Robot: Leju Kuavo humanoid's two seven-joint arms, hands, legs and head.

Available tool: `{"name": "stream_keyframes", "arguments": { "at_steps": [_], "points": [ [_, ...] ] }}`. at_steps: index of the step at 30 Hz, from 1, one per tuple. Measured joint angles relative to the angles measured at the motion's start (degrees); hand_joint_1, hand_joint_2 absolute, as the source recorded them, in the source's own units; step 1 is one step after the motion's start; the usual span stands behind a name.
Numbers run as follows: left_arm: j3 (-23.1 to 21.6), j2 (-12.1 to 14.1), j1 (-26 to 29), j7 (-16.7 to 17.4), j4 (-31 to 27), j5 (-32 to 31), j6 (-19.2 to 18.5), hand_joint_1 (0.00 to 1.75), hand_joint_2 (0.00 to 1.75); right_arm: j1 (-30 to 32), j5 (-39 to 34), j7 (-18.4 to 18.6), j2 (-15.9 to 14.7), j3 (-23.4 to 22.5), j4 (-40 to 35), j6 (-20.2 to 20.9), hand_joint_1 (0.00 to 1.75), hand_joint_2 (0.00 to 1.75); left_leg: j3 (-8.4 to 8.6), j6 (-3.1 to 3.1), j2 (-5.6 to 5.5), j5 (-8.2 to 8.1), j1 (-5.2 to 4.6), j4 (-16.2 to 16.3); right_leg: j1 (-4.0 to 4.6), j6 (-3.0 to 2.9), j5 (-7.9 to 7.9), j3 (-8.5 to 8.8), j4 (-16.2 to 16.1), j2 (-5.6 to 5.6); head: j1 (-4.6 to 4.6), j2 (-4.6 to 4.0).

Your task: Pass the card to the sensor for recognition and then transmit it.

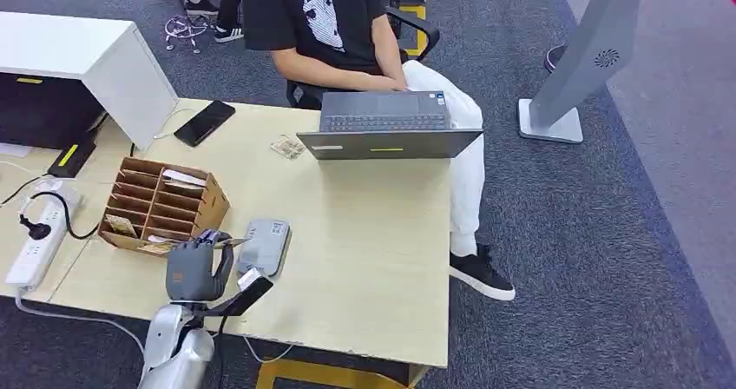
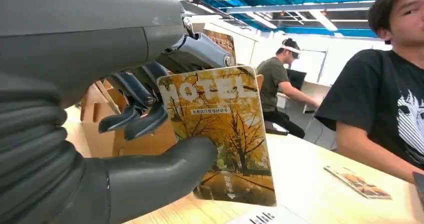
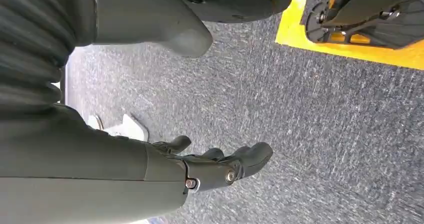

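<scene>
1. the left hand (image 1: 193, 272) covers most of the card (image 2: 220, 134) in the head view; in the left wrist view its thumb hides the card's lower left edge.
2. the small print on the card is too small to read.
3. the person's (image 1: 330, 24) head is cut off by the head view's top edge.
4. the sensor's (image 1: 265, 245) markings are too small to tell.

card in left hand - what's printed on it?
Yellow autumn trees along a path, with "HOTEL" lettering across one end. The card, held by the left hand, shows best in the left wrist view.
</scene>
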Motion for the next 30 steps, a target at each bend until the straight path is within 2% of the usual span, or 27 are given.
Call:
{"name": "stream_keyframes", "arguments": {
  "at_steps": [16,24,30],
  "points": [
    [-1.86,-0.61,-0.73,-0.31,0.92,1.83,0.0,1.75,1.75,0.0,0.09,0.61,0.0,-0.09,0.0,0.72,0.0,1.75,0.01,0.0,0.01,0.0,0.0,0.0,0.0,0.0,0.0,0.0,0.0,0.0,-0.02,0.0],
    [-4.78,-0.15,-0.45,1.92,1.88,4.46,0.0,1.75,1.75,0.01,0.07,0.61,0.0,-0.65,0.0,0.63,0.0,1.75,0.0,0.0,0.0,0.0,0.0,0.0,0.0,0.0,0.0,0.0,0.0,0.0,0.0,0.0],
    [-6.38,0.96,-0.28,5.38,2.99,4.24,0.0,1.75,1.75,0.01,0.15,0.61,0.0,-0.96,0.0,0.66,0.0,1.75,0.0,0.0,0.01,0.0,0.0,0.0,0.0,0.0,0.0,0.0,0.0,0.0,-0.02,0.0]
  ]
}}
